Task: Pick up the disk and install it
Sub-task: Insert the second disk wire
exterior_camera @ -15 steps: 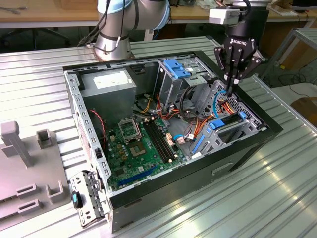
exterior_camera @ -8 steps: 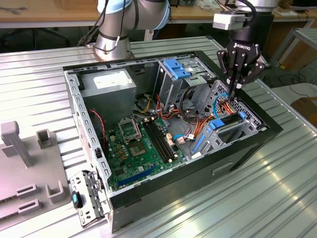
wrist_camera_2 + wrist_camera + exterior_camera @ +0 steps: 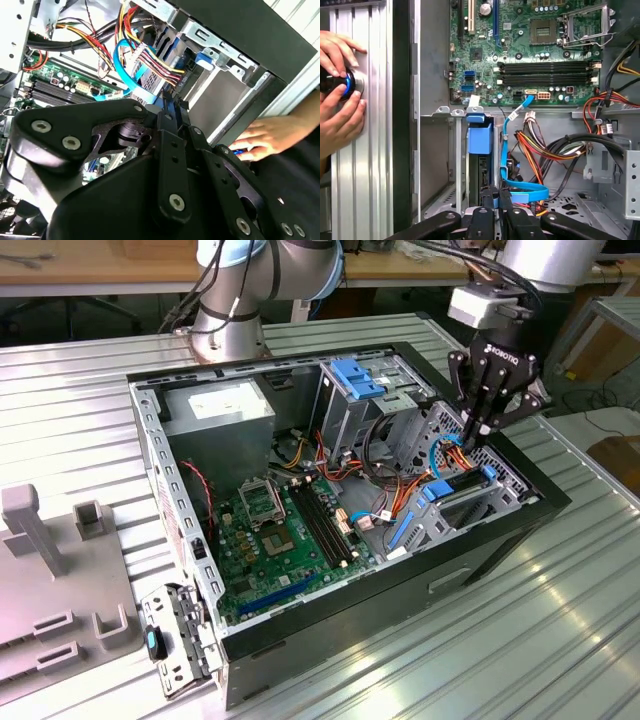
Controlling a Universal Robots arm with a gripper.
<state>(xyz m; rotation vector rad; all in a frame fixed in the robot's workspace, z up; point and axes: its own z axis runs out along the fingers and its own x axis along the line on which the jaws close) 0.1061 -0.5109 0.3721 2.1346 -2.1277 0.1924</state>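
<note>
Judging from the layout, put the work at the install step, with pickup done: found the flat silver-grey metal disk [image 3: 482, 170] with light-blue plastic rails standing edge-on in the drive bay at the front of the open black computer case [image 3: 400, 590]. Saw the same bay, blue-railed, on the exterior view's right [image 3: 458, 488]. Noted the black gripper [image 3: 470, 437] poised right over that bay, fingers [image 3: 485, 202] drawn close together in both wrist views [image 3: 172, 107]. Could not tell whether they pinched the disk's edge or merely pressed on it.

Reckoned any further seating would have called for a straight push along the rails, clear of the light-blue ribbon cable [image 3: 520, 187] looped just beside.

Could not make out the disk's label or its seated depth. Saw a person's hands [image 3: 337, 100] on a blue knob [image 3: 345, 85] outside the case, on the ribbed metal tabletop [image 3: 450, 660].
</note>
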